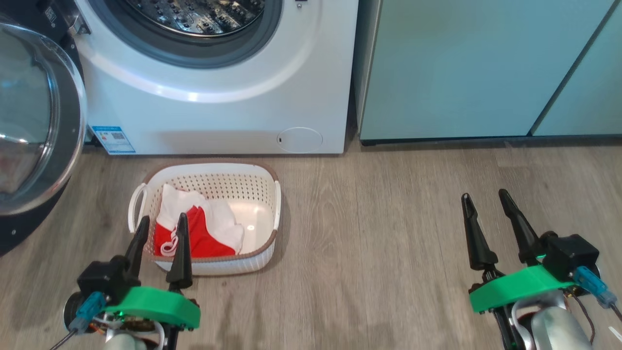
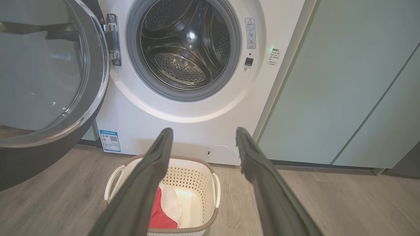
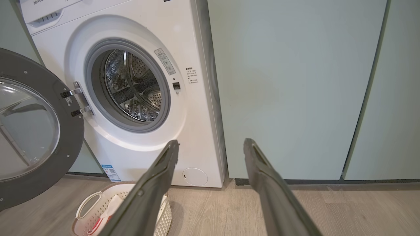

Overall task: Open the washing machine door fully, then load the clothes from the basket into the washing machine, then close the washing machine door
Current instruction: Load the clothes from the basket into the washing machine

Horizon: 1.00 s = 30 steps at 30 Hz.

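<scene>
In the head view, the washing machine (image 1: 214, 112) stands at the top left with its drum opening uncovered, and the washing machine door (image 1: 34, 121) is swung out wide on the left. The basket (image 1: 209, 165) sits on the wooden floor (image 1: 369, 233) just in front of the machine. The clothes (image 1: 204, 228), red and white, lie in its left half. The left gripper (image 1: 164, 217) hovers over the basket's near left corner, fingers apart and empty. The right gripper (image 1: 485, 194) hangs well to the right, before the teal cabinets (image 1: 461, 68), fingers also spread and holding nothing.

In the left wrist view, the two fingers stand wide apart, with the basket and clothes low between them and the steel drum (image 2: 187, 46) beyond.

In the right wrist view, the parted fingers frame the machine's lower right corner and a cabinet, with the basket at the lower left
</scene>
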Motion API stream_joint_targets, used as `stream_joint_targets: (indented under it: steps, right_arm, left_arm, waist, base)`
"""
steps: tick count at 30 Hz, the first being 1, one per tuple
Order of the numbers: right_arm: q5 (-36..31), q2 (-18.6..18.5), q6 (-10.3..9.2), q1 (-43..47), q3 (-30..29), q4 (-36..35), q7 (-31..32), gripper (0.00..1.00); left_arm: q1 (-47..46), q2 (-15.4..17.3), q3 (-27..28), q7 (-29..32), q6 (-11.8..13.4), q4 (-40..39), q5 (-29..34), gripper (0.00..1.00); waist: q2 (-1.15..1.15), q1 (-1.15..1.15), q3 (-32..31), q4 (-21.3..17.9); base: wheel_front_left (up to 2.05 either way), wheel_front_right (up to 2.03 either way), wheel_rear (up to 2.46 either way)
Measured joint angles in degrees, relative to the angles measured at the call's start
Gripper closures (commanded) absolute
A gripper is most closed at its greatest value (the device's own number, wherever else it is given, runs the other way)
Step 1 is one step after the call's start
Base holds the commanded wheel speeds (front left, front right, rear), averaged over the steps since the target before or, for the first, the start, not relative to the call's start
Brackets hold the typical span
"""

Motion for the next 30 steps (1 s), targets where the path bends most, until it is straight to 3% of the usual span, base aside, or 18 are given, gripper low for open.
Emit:
stream_joint_targets:
  steps: [12,18,30]
  right_arm:
    - [-0.01,0.01,0.00,0.01,0.11,0.14,0.00,0.00]
    - [-0.09,0.02,0.00,-0.01,0.45,0.24,0.00,0.00]
    - [-0.44,0.05,0.00,0.02,0.99,0.37,0.00,0.00]
  left_arm:
    - [0.02,0.00,0.07,0.00,0.13,0.15,0.02,0.00]
    - [-0.01,0.01,-0.15,0.01,1.56,2.30,1.54,0.00]
    - [0.02,0.02,-0.44,0.01,1.57,1.97,0.54,0.00]
  waist:
    - [0.00,0.00,-0.13,0.33]
    - [0.00,0.00,-0.48,0.59]
    - [0.00,0.00,-0.82,1.03]
  base:
    - [1.83,-1.83,0.00]
    - [1.74,-1.74,-0.01]
    - [0.50,-0.50,0.00]
